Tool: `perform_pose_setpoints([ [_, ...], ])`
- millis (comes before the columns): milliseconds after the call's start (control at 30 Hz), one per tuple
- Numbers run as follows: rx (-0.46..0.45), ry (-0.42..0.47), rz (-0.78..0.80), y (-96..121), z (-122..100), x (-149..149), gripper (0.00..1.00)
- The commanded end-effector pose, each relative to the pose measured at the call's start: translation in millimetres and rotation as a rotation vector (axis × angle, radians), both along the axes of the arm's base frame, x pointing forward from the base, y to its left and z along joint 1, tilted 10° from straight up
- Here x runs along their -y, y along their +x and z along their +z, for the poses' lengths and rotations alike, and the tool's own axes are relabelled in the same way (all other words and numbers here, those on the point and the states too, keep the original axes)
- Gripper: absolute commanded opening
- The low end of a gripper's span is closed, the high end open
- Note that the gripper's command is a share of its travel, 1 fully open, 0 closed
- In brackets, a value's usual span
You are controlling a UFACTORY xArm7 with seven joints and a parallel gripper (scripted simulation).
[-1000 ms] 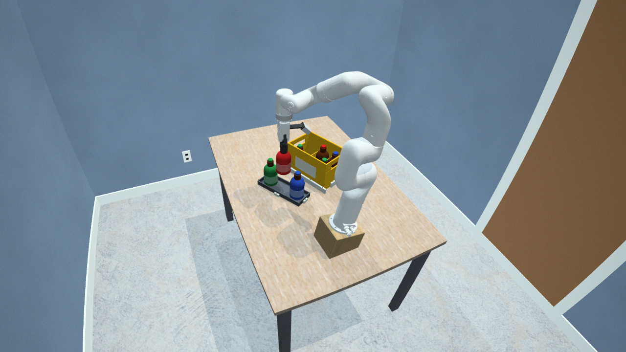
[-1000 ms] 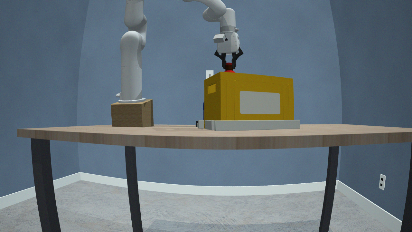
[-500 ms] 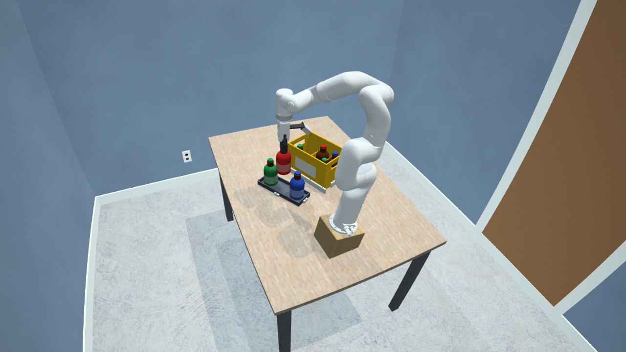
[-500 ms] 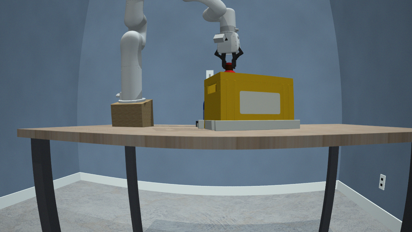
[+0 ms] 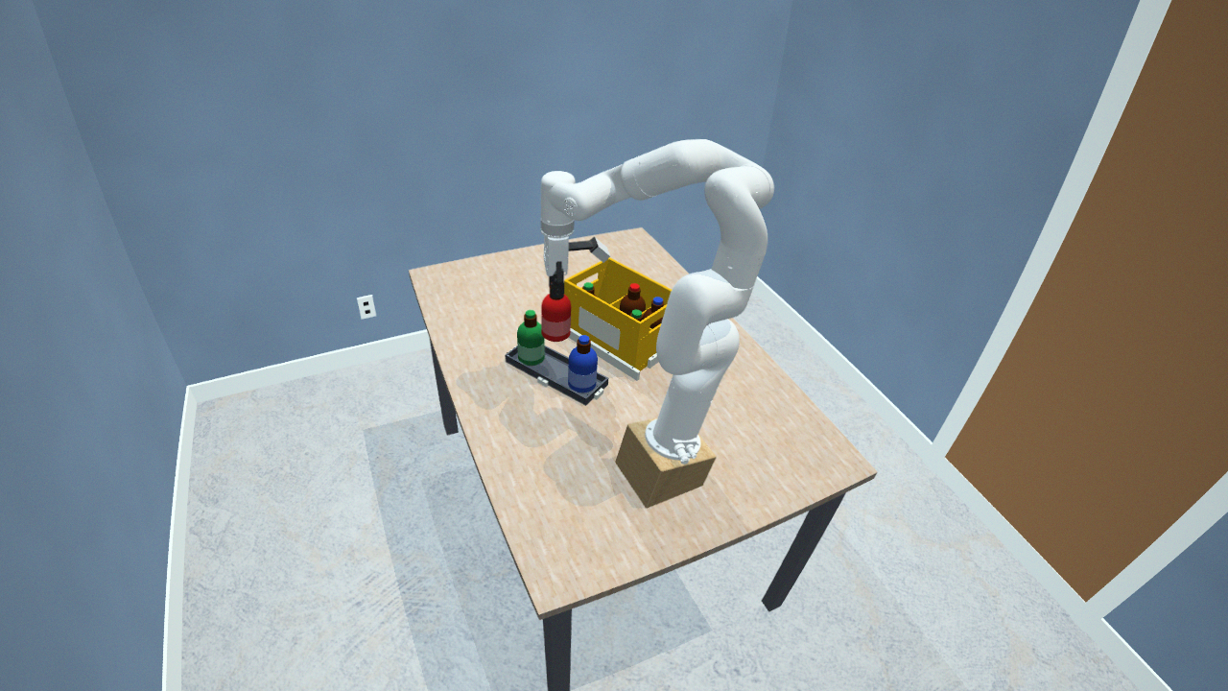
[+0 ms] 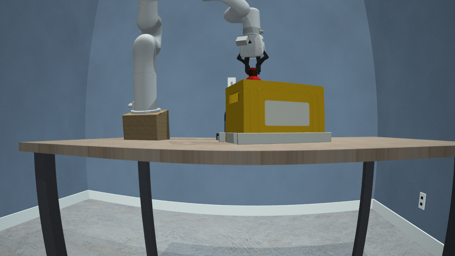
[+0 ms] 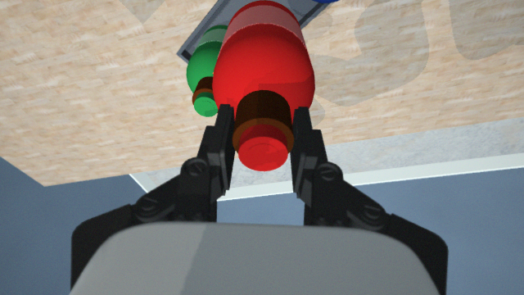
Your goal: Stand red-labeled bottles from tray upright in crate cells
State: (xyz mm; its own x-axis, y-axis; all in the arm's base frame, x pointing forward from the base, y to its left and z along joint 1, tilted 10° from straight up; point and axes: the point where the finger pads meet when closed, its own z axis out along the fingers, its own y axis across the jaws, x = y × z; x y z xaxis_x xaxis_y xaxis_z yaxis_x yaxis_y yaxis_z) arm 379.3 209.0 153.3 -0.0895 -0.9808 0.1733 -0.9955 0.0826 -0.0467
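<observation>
Red-labeled bottle (image 5: 556, 316): red body, brown neck, red cap, upright, clamped at the neck by the gripper (image 7: 262, 119), raised above the tray (image 5: 549, 371), beside the crate's near wall. Green bottle (image 5: 531, 337) and blue bottle (image 5: 582, 365) upright on the dark tray. Yellow crate (image 5: 611, 337) sits on a grey base, holding bottles with red, blue and green caps.

From the exterior view you see only slivers of the black tray and its blue bottle: the yellow plastic crate (image 6: 275, 106) hides the rest, the green bottle, and all but the cap, neck and shoulder of the red-labeled bottle (image 6: 253, 73). Wrist view crops the blue bottle (image 7: 325, 1) at the top edge. Crate cells are too small to count from the top view.
</observation>
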Motion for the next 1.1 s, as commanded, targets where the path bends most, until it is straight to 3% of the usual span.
perform_pose_setpoints([
  [0, 0.004, 0.003, 0.001, 1, 5, -2, 0.0],
  [1067, 0.004, 0.003, 0.001, 0, 33, -7, 0.0],
])
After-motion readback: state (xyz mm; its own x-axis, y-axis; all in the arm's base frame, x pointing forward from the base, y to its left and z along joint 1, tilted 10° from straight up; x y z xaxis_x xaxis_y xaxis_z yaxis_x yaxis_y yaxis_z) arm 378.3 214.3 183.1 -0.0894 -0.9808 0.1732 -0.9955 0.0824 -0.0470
